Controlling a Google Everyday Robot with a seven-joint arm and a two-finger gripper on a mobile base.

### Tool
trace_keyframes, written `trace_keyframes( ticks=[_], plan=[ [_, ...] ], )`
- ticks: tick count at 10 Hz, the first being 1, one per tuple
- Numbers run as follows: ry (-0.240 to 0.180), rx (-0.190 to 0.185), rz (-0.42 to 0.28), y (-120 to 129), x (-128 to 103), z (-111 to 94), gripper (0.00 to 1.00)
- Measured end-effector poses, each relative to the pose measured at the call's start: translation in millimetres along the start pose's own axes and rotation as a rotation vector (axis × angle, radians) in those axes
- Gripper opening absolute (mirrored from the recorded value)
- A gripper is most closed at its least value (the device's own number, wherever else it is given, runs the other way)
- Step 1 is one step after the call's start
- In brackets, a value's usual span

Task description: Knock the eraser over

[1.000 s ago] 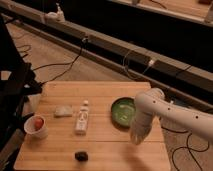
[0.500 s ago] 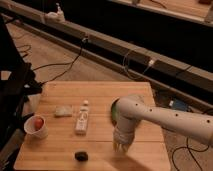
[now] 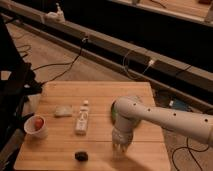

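The eraser (image 3: 81, 156) is a small black rounded block lying near the front edge of the wooden table (image 3: 65, 95). My gripper (image 3: 121, 146) hangs from the white arm (image 3: 165, 120), pointing down just above the table, to the right of the eraser and clearly apart from it. The arm covers most of the green bowl (image 3: 114, 109), of which only a sliver shows.
A long white tube-like object (image 3: 82, 120) lies mid-table. A pale flat lump (image 3: 63, 111) lies to its left. A white cup with something red inside (image 3: 36, 125) stands at the left edge. Cables run over the floor behind the table.
The arm has swung left and forward across the table over the past second, bringing the gripper from beside the bowl down toward the front edge, closer to the eraser. The eraser has not moved.
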Motion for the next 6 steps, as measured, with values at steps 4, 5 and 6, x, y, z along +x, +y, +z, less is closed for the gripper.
trace_keyframes(
  ticks=[4, 5, 6],
  plan=[
    [-0.008, -0.04, -0.139, -26.7, -31.4, 8.7, 0.0],
    [-0.009, -0.049, -0.166, -32.6, -38.2, 10.4, 0.0],
    [-0.016, -0.054, -0.189, -39.5, -44.0, 13.0, 0.0]
  ],
)
